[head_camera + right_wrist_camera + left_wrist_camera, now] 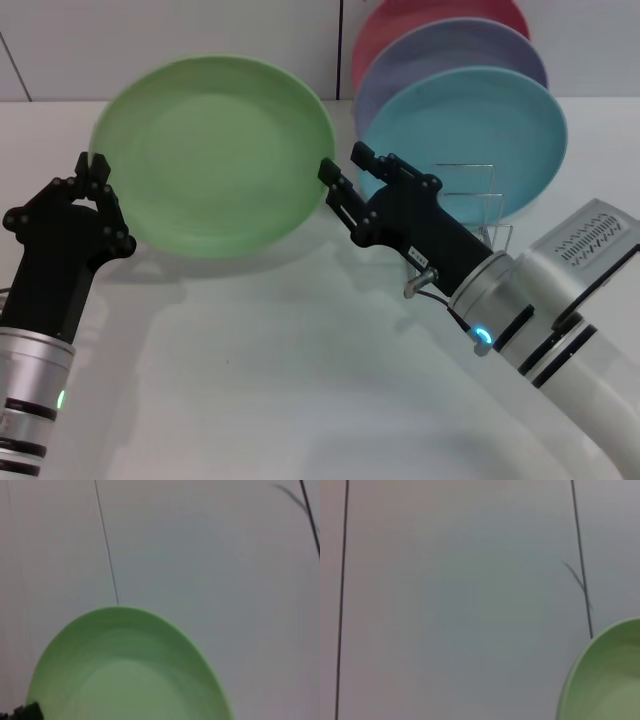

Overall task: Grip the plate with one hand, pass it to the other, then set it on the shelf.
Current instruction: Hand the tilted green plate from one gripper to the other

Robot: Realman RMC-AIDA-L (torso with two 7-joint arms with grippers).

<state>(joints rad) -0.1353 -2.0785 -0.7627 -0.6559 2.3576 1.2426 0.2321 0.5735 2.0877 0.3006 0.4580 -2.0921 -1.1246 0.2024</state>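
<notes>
The light green plate (215, 150) is held up off the table, tilted with its face toward me. My left gripper (92, 170) is shut on its left rim. My right gripper (342, 168) is at the plate's right rim, one finger just overlapping the rim and one out to the right of it, with the jaws apart. The plate's edge shows in the left wrist view (610, 680) and most of its face in the right wrist view (130, 675). The silver wire shelf (478, 205) stands behind my right arm.
A turquoise plate (470, 130), a lavender plate (440, 55) and a pink plate (420, 15) stand upright in the rack at the back right. A white wall with dark seams lies behind. The white table (280, 350) spreads below.
</notes>
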